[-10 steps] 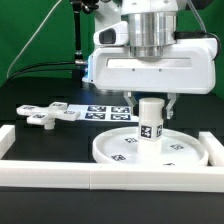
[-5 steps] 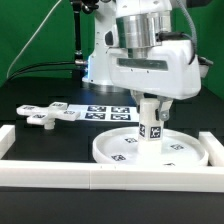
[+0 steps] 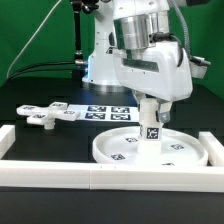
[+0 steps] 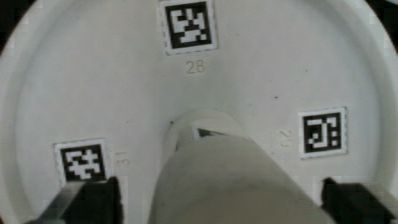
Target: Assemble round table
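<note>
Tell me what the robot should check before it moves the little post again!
1. The post stands on the disc, near its middle: ok.
2. The gripper has one finger on each side of the post: ok.
3. The fingers really squeeze the post: no, they are opening.
4. The post's bottom sits fully in the disc: cannot tell, it is hidden.
5. The cross-shaped foot lies apart from the disc, at the exterior view's left: ok.

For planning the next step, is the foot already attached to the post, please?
No, the foot lies on the table, well apart from the post standing on the disc.
</note>
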